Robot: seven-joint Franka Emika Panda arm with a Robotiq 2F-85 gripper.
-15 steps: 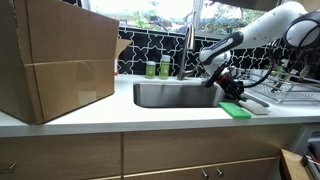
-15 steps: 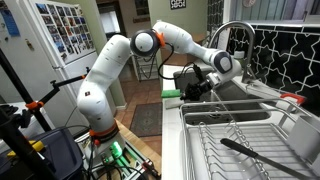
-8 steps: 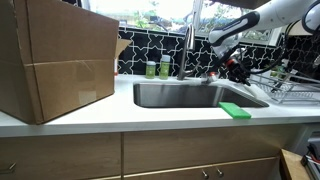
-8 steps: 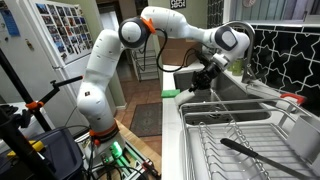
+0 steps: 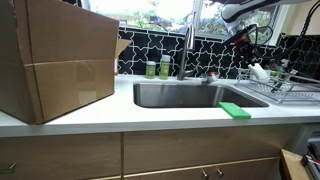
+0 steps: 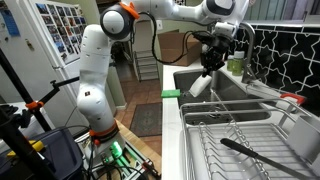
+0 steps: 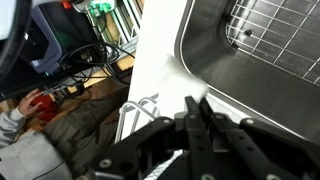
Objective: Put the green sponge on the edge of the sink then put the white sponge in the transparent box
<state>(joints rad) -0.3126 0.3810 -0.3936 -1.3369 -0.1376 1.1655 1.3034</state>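
The green sponge (image 5: 236, 110) lies flat on the white counter at the front edge of the sink (image 5: 175, 106); it also shows in an exterior view (image 6: 170, 94). My gripper (image 5: 243, 36) is high above the sink's right end, well clear of the sponge, and shows in an exterior view (image 6: 211, 66) too. In the wrist view its jaws (image 7: 197, 98) are nearly shut with the white sponge between them. I cannot make out a transparent box.
A large cardboard box (image 5: 55, 60) stands on the counter beside the sink. A faucet (image 5: 187, 50) and two green bottles (image 5: 158, 68) stand behind the sink. A wire dish rack (image 6: 235, 135) holding a dark utensil sits on the counter's other side.
My gripper has risen from just beside the green sponge at the sink's front edge to high above the sink's right end. The green sponge has stayed on the edge.
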